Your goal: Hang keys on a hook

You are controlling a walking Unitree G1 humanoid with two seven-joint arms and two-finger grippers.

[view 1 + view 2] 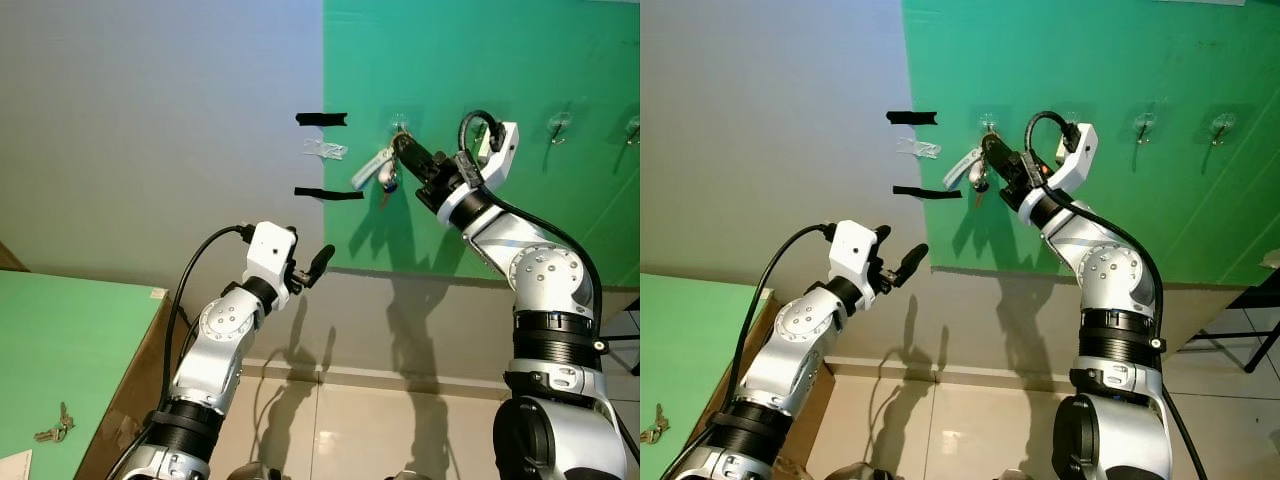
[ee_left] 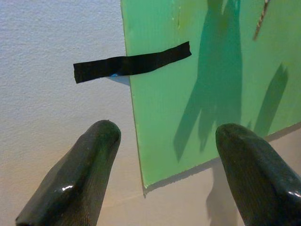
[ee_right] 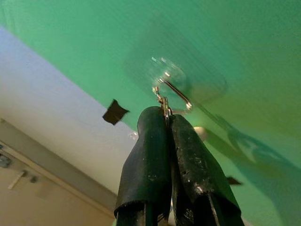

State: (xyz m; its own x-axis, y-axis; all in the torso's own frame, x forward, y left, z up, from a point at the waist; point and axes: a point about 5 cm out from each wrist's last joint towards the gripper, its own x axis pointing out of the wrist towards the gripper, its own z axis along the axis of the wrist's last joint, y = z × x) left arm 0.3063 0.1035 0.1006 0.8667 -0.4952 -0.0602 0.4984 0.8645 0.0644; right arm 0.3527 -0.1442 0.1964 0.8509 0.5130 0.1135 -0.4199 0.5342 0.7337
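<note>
My right gripper is raised to the green wall panel, shut on the ring of a key bunch. A white tag and keys dangle below its fingers. In the right wrist view the metal ring sits at a clear adhesive hook, touching its wire. My left gripper hangs lower, in front of the grey wall, open with nothing between its fingers.
More clear hooks line the green panel to the right. Black tape strips hold the panel's left edge. A second key bunch lies on a green table at lower left. Tiled floor lies below.
</note>
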